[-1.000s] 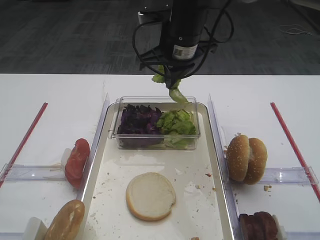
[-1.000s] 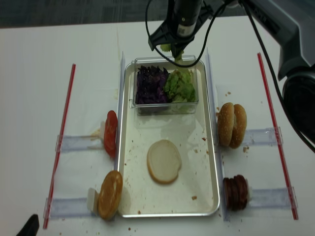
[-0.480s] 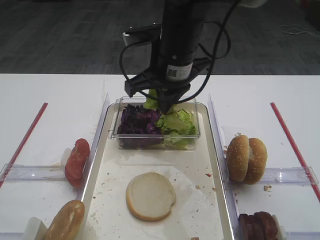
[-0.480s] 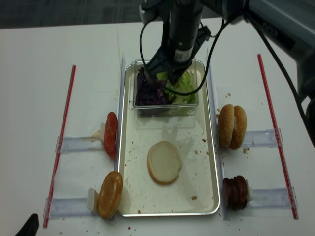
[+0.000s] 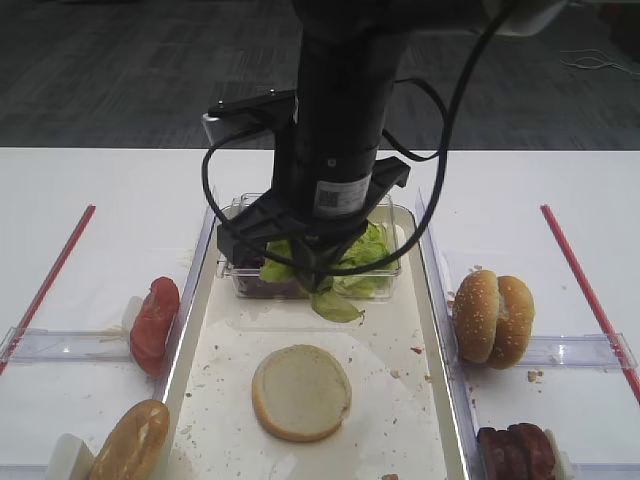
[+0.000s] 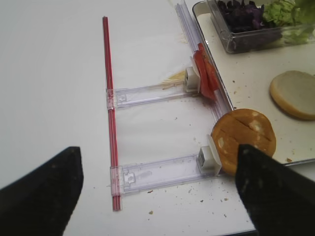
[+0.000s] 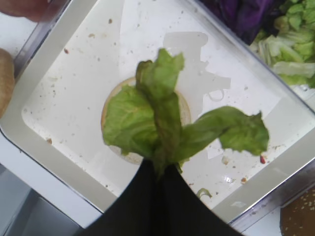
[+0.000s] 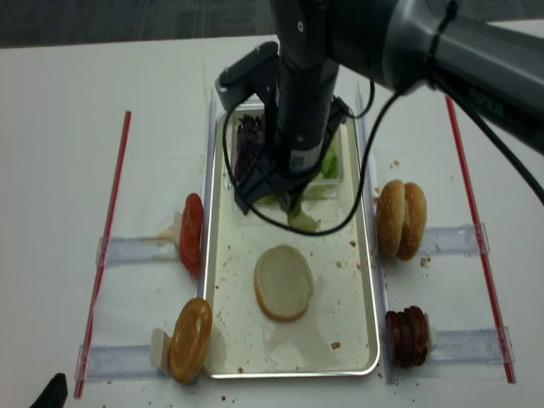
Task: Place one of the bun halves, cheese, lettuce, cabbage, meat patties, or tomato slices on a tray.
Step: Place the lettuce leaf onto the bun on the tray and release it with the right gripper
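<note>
My right gripper [image 7: 160,169] is shut on a ruffled green lettuce leaf [image 7: 162,123]. The leaf [image 5: 335,303] hangs over the cream tray [image 5: 225,350], just in front of the clear box and above a bun half [image 5: 301,392] lying cut face up. More lettuce [image 6: 283,12] and purple cabbage [image 6: 241,12] fill the box. Tomato slices [image 5: 154,322] and another bun [image 5: 130,443] stand left of the tray. Sesame buns [image 5: 494,318] and meat patties [image 5: 517,452] stand to its right. No cheese is in view. My left gripper [image 6: 157,196] is open over bare table, left of the tray.
The clear plastic box [image 5: 233,268] sits across the tray's far end. Clear plastic holder rails [image 6: 152,91] and red strips [image 6: 109,98] lie on the white table on both sides. Crumbs are scattered over the tray floor.
The right arm carried the lettuce leaf from behind the box, across it, and down toward the near side over the tray. The left gripper has not moved.
</note>
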You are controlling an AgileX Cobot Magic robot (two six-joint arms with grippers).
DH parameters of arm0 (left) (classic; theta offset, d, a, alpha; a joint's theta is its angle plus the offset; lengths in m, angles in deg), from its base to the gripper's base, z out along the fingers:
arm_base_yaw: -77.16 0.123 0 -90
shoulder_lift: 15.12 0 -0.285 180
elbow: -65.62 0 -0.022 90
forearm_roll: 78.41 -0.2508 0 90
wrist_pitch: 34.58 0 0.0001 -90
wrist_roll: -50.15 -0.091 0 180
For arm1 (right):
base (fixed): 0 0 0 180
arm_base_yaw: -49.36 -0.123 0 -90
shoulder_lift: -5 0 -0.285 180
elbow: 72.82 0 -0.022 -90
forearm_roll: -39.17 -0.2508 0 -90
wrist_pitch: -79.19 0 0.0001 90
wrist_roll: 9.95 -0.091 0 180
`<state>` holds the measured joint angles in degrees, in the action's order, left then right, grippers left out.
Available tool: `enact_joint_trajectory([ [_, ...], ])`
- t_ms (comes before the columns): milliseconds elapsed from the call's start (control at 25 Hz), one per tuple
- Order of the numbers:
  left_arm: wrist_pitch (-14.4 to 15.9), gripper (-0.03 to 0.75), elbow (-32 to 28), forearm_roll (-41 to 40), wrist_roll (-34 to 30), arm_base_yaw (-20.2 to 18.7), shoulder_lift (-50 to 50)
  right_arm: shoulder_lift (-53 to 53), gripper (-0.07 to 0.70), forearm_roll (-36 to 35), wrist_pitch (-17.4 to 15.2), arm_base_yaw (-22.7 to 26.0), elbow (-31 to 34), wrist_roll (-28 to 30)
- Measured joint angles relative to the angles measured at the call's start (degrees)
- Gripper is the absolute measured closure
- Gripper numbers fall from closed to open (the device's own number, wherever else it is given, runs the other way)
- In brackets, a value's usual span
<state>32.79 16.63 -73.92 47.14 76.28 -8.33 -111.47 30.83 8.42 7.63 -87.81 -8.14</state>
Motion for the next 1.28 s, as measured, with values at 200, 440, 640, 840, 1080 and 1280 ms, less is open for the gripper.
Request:
enact_joint_trajectory([
  [200,0.0,0.101,0.0,0.0,0.0,0.0,0.0,2.9,0.584,-2.4,0.3,-1.2,4.2,1.2],
  [440,0.0,0.101,0.0,0.0,0.0,0.0,0.0,5.6,0.584,-4.9,0.3,-2.6,8.9,1.8],
  [640,0.0,0.101,0.0,0.1,0.0,0.0,0.0,5.7,0.584,-4.9,0.5,-3.3,9.8,2.4],
  [840,0.0,0.101,0.0,0.1,0.0,0.0,0.0,5.7,0.584,-4.8,0.5,-3.4,9.8,2.8],
  [1080,0.0,0.101,0.0,0.1,0.0,0.0,0.0,4.6,0.584,-4.5,0.9,-3.4,9.8,3.1],
  [1280,0.0,0.101,0.0,0.1,0.0,0.0,0.0,1.2,0.584,-4.5,3.2,-3.4,9.8,4.0],
])
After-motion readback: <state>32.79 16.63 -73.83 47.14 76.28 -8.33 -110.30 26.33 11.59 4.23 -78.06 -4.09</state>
